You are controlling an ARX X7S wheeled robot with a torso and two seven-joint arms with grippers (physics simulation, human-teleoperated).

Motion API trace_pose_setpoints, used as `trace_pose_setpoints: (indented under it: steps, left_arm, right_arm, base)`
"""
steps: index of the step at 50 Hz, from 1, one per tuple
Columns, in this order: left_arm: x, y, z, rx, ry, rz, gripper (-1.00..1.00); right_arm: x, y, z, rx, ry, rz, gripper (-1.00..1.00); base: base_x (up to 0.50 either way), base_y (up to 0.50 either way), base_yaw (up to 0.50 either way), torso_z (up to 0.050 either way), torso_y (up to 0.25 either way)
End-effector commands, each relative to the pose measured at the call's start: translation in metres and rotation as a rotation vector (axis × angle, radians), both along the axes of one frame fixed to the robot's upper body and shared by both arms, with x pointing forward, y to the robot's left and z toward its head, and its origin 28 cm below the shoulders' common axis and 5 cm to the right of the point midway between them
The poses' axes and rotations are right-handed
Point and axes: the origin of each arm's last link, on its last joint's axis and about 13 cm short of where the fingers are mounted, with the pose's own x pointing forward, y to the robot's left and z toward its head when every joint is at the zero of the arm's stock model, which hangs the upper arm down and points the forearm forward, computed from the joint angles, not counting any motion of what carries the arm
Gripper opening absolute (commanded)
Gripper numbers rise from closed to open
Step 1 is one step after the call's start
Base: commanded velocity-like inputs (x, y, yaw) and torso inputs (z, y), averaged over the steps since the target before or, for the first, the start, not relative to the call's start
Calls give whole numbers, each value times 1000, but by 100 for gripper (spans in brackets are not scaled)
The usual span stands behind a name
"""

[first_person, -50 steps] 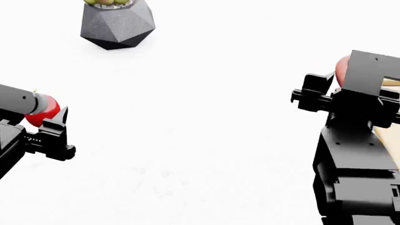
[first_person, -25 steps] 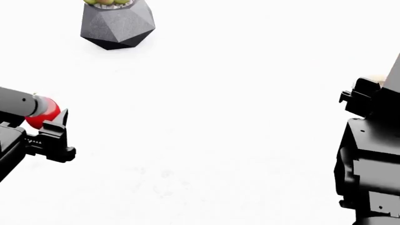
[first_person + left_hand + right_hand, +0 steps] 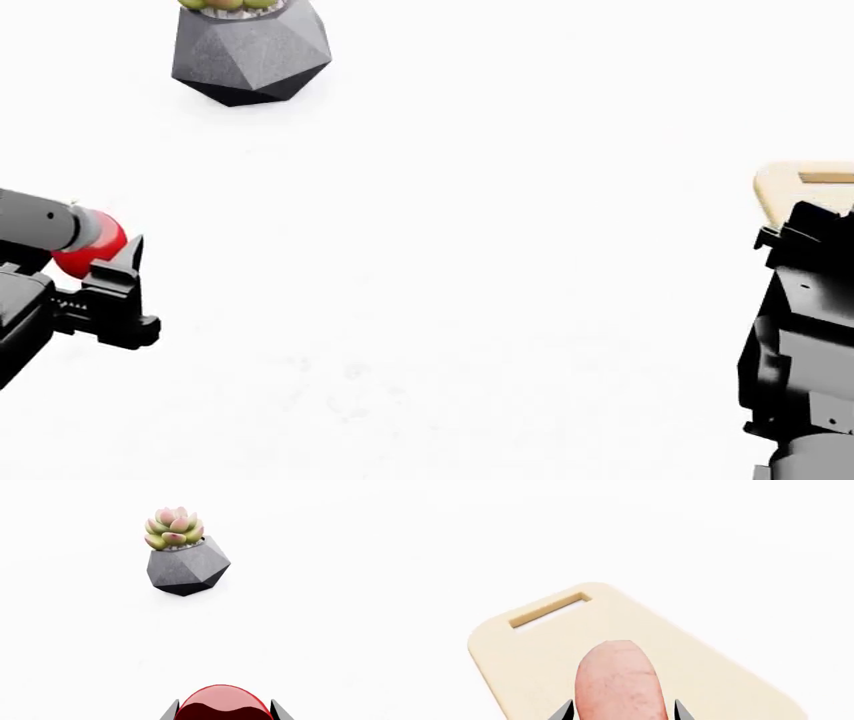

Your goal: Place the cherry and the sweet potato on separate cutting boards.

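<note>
Left gripper [image 3: 114,262]: black, two-fingered, at the left edge of the head view, clamped on the glossy bright red round cherry [image 3: 91,243]. In that view the cherry shows only partly, with a grey cylindrical section of the arm over its left side. The left wrist view gives the fruit from behind: a red dome [image 3: 222,703] with one dark fingertip [image 3: 169,712] against each flank (the stem is not visible there).

Dark grey faceted stone-look planter [image 3: 250,56]: stands on the white tabletop [image 3: 441,250] at the top edge of the head view, left of centre, well apart from the cherry. The head view crops it at the rim; only the left wrist view shows the whole pale green, pink-tipped succulent rosette [image 3: 173,527] sitting in the pot [image 3: 187,567].

Right gripper [image 3: 620,711]: its fingertips are hidden in the head view behind the bulky black right arm [image 3: 807,340]. The right wrist view shows it closed on the matte pinkish-brown oval sweet potato [image 3: 620,680], with a dark fingertip [image 3: 564,711] at each side of the lump.

Pale tan wooden cutting board with rounded corners and a handle slot [image 3: 540,645]: lies flat on the tabletop directly behind the held sweet potato in the right wrist view; whether the potato touches the wood cannot be told. The head view shows only one rounded corner and part of the slot [image 3: 787,185], above the right arm.
</note>
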Motion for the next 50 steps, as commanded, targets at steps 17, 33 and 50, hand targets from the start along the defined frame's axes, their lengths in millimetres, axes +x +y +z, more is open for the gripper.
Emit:
trace_pose_setpoints:
  steps: [17, 33, 50]
  left_arm:
    - [-1, -1, -1, -13, 4, 2, -100]
    - [0, -1, 4, -14, -4, -3, -100]
    - [1, -5, 5, -34, -38, -14, -100]
  right_arm:
    - [-2, -4, -3, 10, 1, 16, 100]
    - [9, 4, 41, -59, -72, 159, 100]
    - [-23, 40, 64, -49, -212, 730, 100]
  base:
    - [0, 0, 0, 0, 1]
    - [0, 0, 0, 0, 0]
    - [0, 0, 0, 0, 0]
